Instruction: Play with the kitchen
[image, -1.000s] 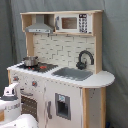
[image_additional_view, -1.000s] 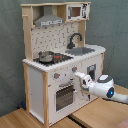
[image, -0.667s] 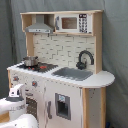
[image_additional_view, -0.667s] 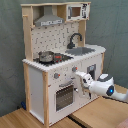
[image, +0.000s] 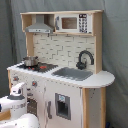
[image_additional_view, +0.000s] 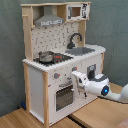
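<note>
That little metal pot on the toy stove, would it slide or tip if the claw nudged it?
The pot looks small and shiny, so it is probably light and may skid across the smooth black hob. It sits low and wide, so sliding seems likelier than tipping. It stands near the counter's edge in the second exterior view, so a hard push might knock it off.

The toy kitchen (image_additional_view: 50, 75) stands on a light wooden tabletop (image_additional_view: 20, 120) against a grey backdrop, with a hood (image_additional_view: 49, 20) and microwave (image_additional_view: 76, 11) at the top, a black faucet (image_additional_view: 75, 39) over the grey sink (image_additional_view: 82, 50), and a small pot (image_additional_view: 46, 56) on the hob. The white arm reaches in from the second exterior view's right, its gripper (image_additional_view: 76, 79) just beside the front panel, near the knobs (image_additional_view: 56, 76) and above the windowed oven door (image_additional_view: 64, 95). Contact with the panel cannot be confirmed.
</note>
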